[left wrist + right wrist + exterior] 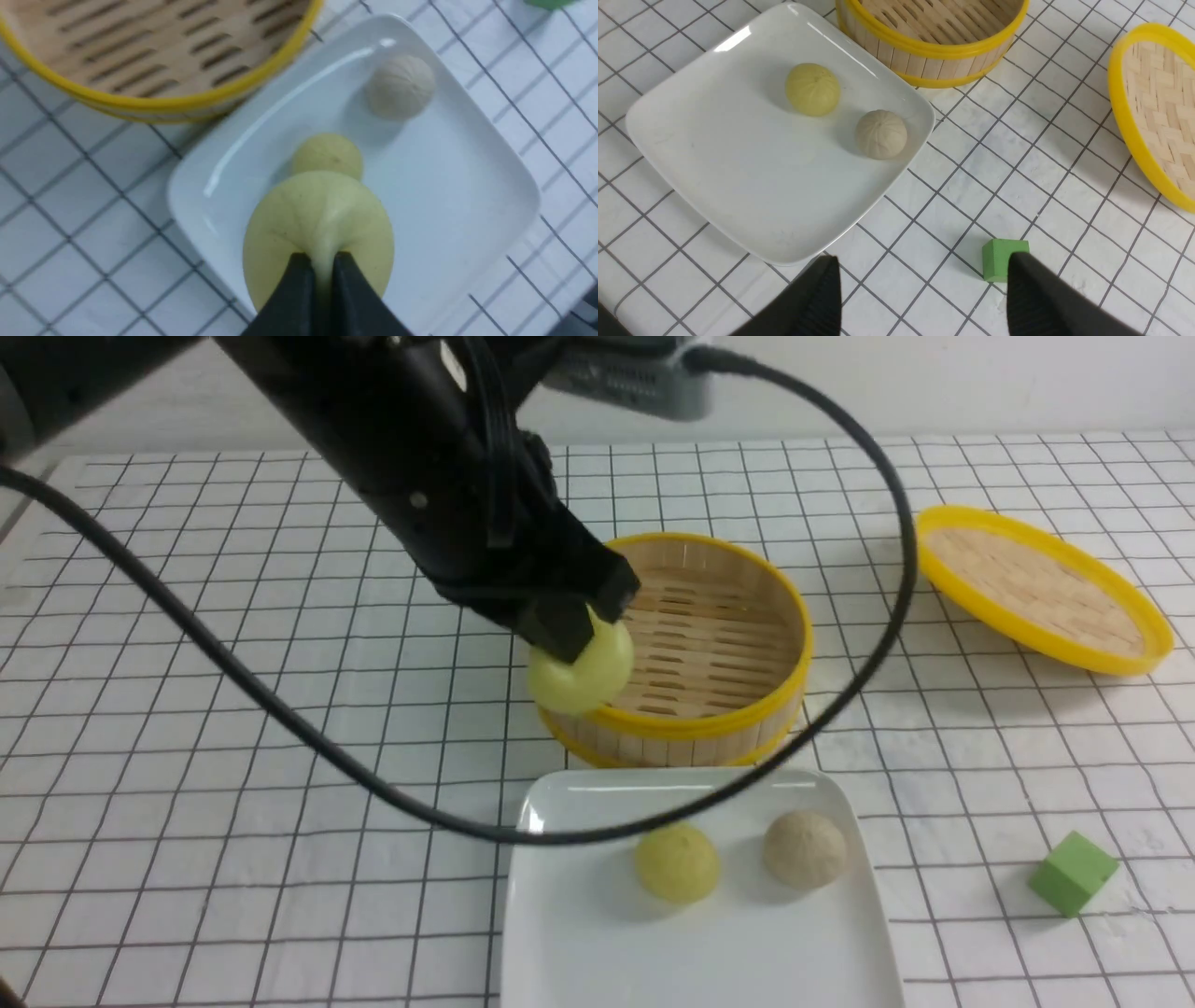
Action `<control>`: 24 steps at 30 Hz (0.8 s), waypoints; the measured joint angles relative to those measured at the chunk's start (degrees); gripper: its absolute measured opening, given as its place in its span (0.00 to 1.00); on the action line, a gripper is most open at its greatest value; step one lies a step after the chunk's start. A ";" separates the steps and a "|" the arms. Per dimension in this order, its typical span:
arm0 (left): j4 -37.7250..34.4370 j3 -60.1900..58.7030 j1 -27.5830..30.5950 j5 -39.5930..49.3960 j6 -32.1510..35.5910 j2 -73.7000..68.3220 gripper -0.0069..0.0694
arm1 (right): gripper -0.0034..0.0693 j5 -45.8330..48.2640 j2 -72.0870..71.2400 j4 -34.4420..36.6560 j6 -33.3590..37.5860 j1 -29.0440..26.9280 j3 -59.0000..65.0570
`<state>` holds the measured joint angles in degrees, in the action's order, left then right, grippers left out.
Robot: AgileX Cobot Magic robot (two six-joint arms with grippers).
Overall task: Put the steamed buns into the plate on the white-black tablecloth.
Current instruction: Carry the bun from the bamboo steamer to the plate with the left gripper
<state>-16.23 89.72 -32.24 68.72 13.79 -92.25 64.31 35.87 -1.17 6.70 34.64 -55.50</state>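
Note:
My left gripper [574, 630] is shut on a pale yellow steamed bun [581, 670], pinching its soft top [322, 224], and holds it in the air at the near left rim of the bamboo steamer [711, 649]. The white plate [579, 933] lies on the white-black tablecloth [233, 784] in front of the steamer. Two buns rest in it: a pale yellow one [678, 862] and a beige-white one [805, 847], seen again as the yellow bun [812, 89] and the beige bun [881, 134]. My right gripper [922, 289] is open with nothing in it, off the plate's right side.
The steamer's inside shows no buns. Its yellow-rimmed woven lid [1041, 586] lies upturned at the back right. A green cube [1073, 872] sits right of the plate, well below my right gripper. The left arm's black cable [280, 709] loops over the plate's far edge.

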 joint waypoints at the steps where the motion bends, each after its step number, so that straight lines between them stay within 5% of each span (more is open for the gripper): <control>1: -0.33 -0.82 0.00 -0.05 0.24 0.00 0.12 | 0.70 0.00 0.00 0.00 0.00 0.00 0.00; 12: -10.00 -23.59 0.00 -19.54 14.71 -3.65 0.12 | 0.70 0.00 0.00 0.00 0.00 0.00 0.00; 24: -6.44 -25.51 0.00 -31.51 17.38 -7.35 0.13 | 0.70 0.28 0.00 0.17 0.00 0.00 0.00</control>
<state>-22.67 64.21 -32.24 37.21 31.17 -99.60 64.59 35.87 -1.00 6.70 34.64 -55.50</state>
